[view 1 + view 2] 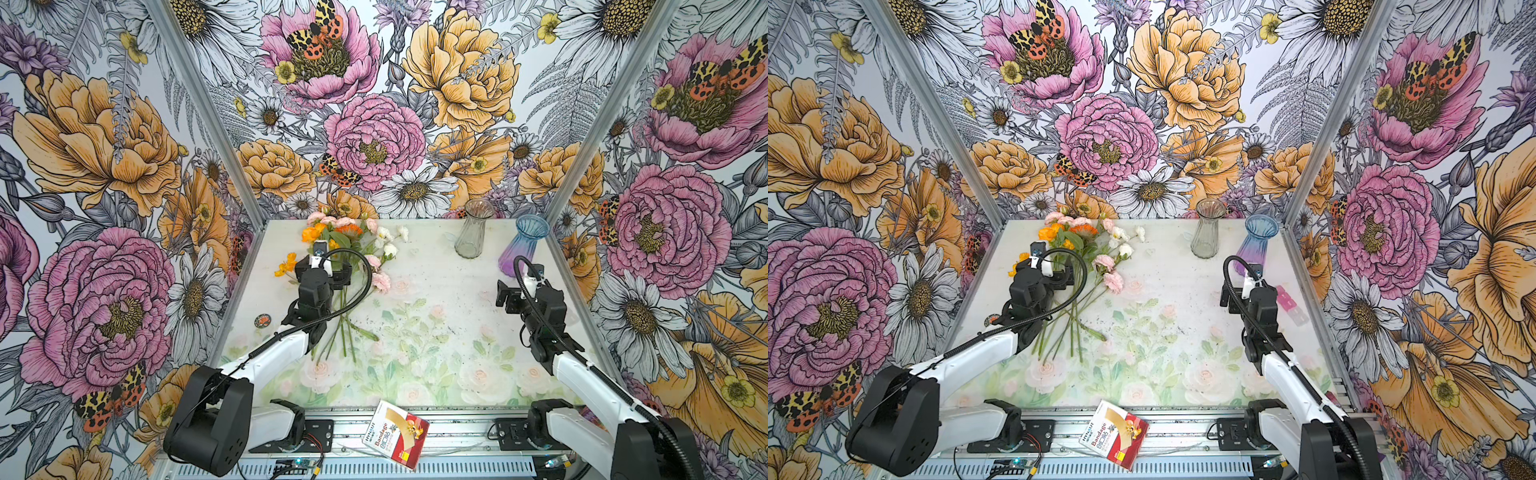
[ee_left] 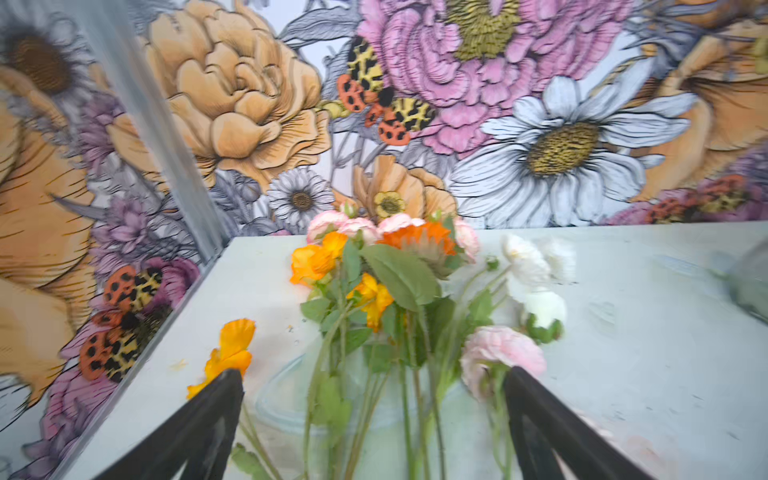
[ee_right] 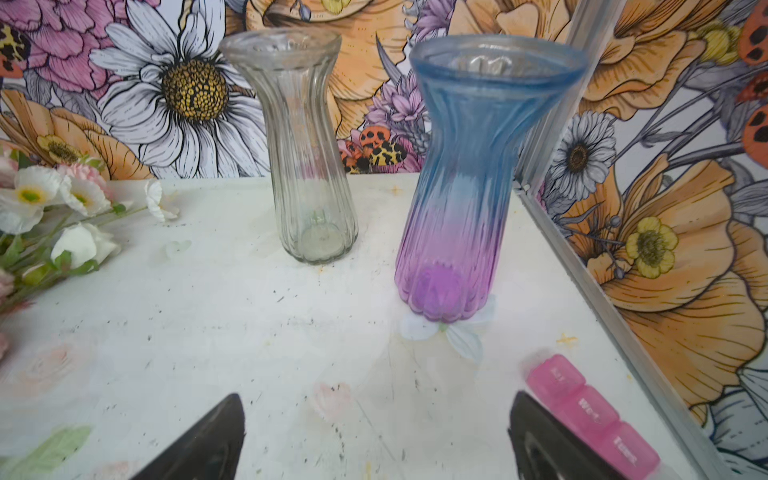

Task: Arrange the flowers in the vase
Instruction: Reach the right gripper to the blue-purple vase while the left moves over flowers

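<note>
Both stood wide and empty: left claw [image 2: 374, 374] hung over the flowers [image 1: 340, 241] near the counter's [image 1: 436, 291] far-left corner, probably best pinching one stem mid-length; right claw [image 3: 378, 399] faced the blue vase [image 3: 478, 174].

clear vase [image 3: 309, 158], blue-purple vase [image 3: 473, 187], pink pillbox [image 3: 590, 415]

Mid table [image 1: 440, 291] free; clear vase [image 1: 472, 232], blue vase [image 1: 524, 247] far right.

White-linked arms [image 1: 274, 353] carry black joints, ribbed black cables [image 1: 516, 270] and black fingers [image 2: 199, 428].
</note>
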You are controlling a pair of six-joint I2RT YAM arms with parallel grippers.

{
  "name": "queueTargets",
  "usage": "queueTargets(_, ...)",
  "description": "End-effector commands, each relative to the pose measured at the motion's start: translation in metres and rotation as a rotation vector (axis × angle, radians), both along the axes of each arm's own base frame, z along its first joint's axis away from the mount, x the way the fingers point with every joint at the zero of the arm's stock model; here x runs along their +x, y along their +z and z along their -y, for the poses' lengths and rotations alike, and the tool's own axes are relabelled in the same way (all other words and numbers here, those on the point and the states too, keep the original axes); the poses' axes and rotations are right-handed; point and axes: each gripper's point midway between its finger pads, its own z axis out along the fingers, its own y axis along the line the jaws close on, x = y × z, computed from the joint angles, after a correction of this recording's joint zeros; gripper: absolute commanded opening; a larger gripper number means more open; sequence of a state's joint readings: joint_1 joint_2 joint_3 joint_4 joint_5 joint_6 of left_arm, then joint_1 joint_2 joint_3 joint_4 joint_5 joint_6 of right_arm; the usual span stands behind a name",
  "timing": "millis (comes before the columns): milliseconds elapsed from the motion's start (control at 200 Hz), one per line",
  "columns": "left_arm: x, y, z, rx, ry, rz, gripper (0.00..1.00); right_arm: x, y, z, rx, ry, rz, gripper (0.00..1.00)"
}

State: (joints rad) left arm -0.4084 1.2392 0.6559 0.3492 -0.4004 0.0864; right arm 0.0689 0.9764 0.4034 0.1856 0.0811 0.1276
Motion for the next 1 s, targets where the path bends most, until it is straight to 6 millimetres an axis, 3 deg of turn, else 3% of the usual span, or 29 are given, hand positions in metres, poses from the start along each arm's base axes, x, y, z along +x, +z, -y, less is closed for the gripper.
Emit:
queueTargets(0,-0.016,0.017,0.058,0.109,-0.206,-0.092,0.99,-0.014,0.0,0.004,0.027,-0.037,-0.078,1.0)
queueTargets(60,-0.028,0.046,0.105,0.066,-0.414,-0.084,0.99,-0.014,0.01,0.007,0.016,-0.049,-0.047,0.99)
queueTargets(160,-0.058,0.088,0.173,-0.016,-0.742,-0.048,0.99,-0.008,0.02,0.031,0.0,-0.165,-0.011,0.99)
queueTargets(235,-0.076,0.095,0.208,0.001,-0.916,-0.033,0.99,0.002,0.022,0.046,-0.015,-0.223,0.004,0.99)
queueTargets(310,-0.076,0.089,0.226,0.033,-0.963,-0.047,0.99,0.019,0.03,0.053,-0.02,-0.215,0.043,1.0)
queueTargets(500,-0.066,0.055,0.235,0.005,-0.965,-0.11,0.99,0.057,0.049,0.072,-0.123,-0.186,0.144,0.99)
queueTargets(591,-0.066,0.05,0.236,0.012,-0.963,-0.12,0.99,0.077,0.048,0.081,-0.105,-0.156,0.156,0.99)
queueTargets(651,-0.064,0.051,0.234,0.017,-0.944,-0.119,0.99,0.089,0.052,0.075,-0.077,-0.074,0.229,0.98)
queueTargets(776,-0.065,0.056,0.23,0.009,-0.945,-0.113,0.99,0.104,0.053,0.07,-0.049,-0.015,0.309,0.98)
queueTargets(996,-0.064,0.044,0.236,-0.011,-0.98,-0.153,0.99,0.121,0.054,0.071,-0.044,-0.006,0.389,0.97)
